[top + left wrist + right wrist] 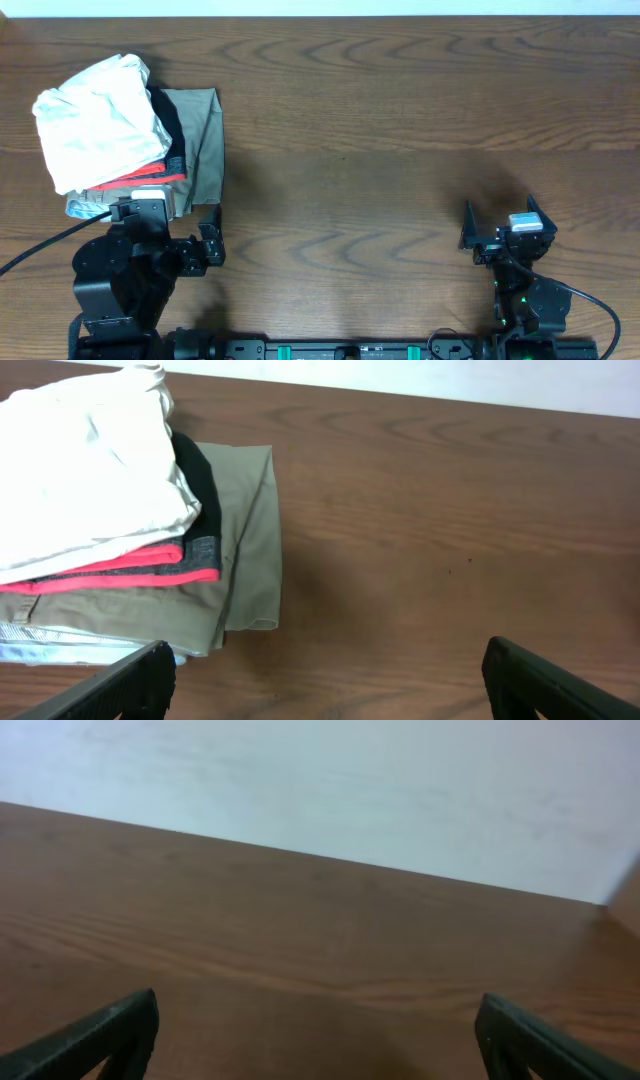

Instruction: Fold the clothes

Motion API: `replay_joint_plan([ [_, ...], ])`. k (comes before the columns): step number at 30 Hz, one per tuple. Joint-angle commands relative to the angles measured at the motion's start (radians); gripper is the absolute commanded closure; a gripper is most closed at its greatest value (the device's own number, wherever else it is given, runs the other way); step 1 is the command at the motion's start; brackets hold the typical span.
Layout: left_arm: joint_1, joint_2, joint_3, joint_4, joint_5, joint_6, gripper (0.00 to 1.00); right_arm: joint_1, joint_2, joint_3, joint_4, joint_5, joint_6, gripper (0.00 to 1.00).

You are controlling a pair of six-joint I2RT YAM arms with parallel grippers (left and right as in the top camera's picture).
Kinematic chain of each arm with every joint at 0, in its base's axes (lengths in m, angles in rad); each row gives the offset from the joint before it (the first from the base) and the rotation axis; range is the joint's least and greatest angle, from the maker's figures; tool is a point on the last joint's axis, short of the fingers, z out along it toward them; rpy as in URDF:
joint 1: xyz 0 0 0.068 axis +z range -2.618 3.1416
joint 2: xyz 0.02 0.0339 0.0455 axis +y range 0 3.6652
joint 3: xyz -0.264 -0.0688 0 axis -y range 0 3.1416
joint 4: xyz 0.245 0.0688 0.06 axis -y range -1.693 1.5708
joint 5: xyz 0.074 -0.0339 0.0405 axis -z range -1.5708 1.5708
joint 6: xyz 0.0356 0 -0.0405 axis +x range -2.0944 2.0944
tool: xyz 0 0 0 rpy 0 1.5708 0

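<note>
White trousers (100,120): plain and wrinkled, bundled on top of a stack of clothes at the far left of the counter (380,150); the legs cannot be told apart in the bundle.
Stack under the trousers: a red-and-black garment (190,560) lies directly beneath. Below it is a khaki-olive garment (250,540), folded flat and sticking out to the right of the pile. A pale, whitish-blue layer (60,650) shows at the very bottom.
Left claw (325,670): released, both dark fingers spread wide with nothing between them. It hovers over bare wood just beside the near right corner of the stack, and its left finger (130,685) is high above the pale bottom layer. That finger does not touch the layer.
Right claw (318,1020): released, fingers wide apart with nothing between them, over bare wood on the right side of the counter and well apart from the clothes.
Counter: dark brown wood grain.
Wall (350,790): pale, at the counter's far edge in the right wrist view.
</note>
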Motion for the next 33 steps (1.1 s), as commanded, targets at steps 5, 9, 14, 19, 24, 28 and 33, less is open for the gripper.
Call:
replay_joint_plan([
  [5,0.003,-0.003,-0.001,-0.002,0.002,0.010,0.02,-0.010,-0.002,-0.002,-0.005,0.006,-0.010,0.01],
  [9,0.003,-0.003,-0.001,-0.003,0.002,0.010,0.02,-0.010,-0.002,-0.002,-0.005,0.006,-0.010,0.01],
  [14,0.002,-0.018,-0.003,-0.047,0.003,0.010,0.02,-0.010,-0.002,-0.002,-0.005,0.006,-0.010,0.01],
  [19,0.002,-0.122,-0.037,-0.151,-0.032,0.010,0.02,-0.010,-0.002,-0.002,-0.005,0.006,-0.010,0.01],
  [24,0.000,-0.302,-0.203,-0.108,-0.092,0.014,0.02,-0.010,-0.002,-0.002,-0.005,0.006,-0.010,0.01],
  [28,0.000,-0.442,-0.366,0.007,-0.093,0.044,0.02,-0.010,-0.002,-0.002,-0.005,0.006,-0.010,0.01],
  [33,-0.005,-0.503,-0.539,0.245,-0.108,0.055,0.02,-0.010,-0.002,-0.002,-0.005,0.006,-0.010,0.01],
])
